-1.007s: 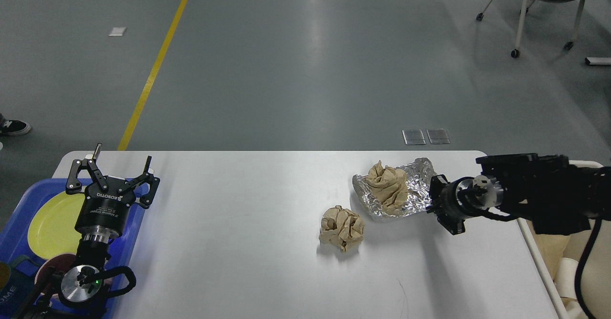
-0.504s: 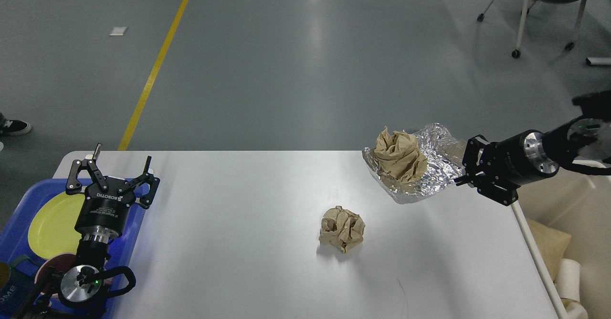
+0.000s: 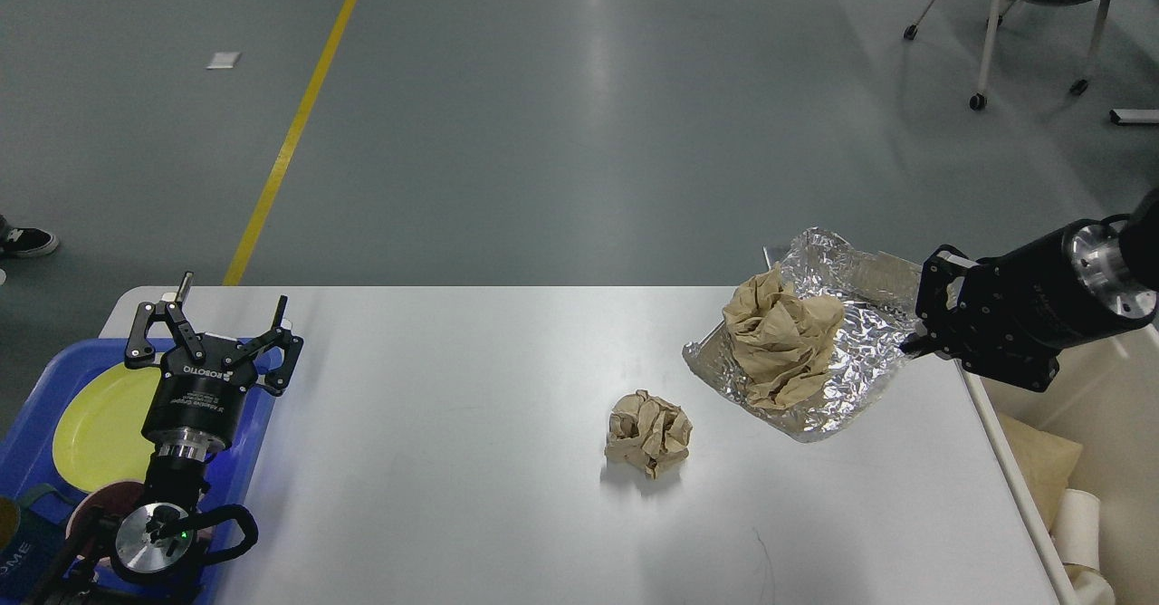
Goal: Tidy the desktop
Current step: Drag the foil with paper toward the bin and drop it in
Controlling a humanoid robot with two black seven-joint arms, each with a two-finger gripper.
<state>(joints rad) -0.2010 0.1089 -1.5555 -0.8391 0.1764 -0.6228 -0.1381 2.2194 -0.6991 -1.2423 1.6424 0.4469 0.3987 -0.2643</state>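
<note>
Rightward, right claw (image 3: 916,338) clamping foil sheet (image 3: 842,351).

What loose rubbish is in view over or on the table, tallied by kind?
Crumpled brown paper wads: 2, one on the table, one riding on the foil
Foil sheets: 1, held at its edge by the right gripper
Total: 3

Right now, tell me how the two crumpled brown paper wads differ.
The near paper wad lies bare on the desktop; the far paper wad sits on a foil sheet that the right hand grips by its edge and holds lifted. The far wad looks larger and looser, the near one tighter and rounder. Both are crumpled tan paper.
</note>
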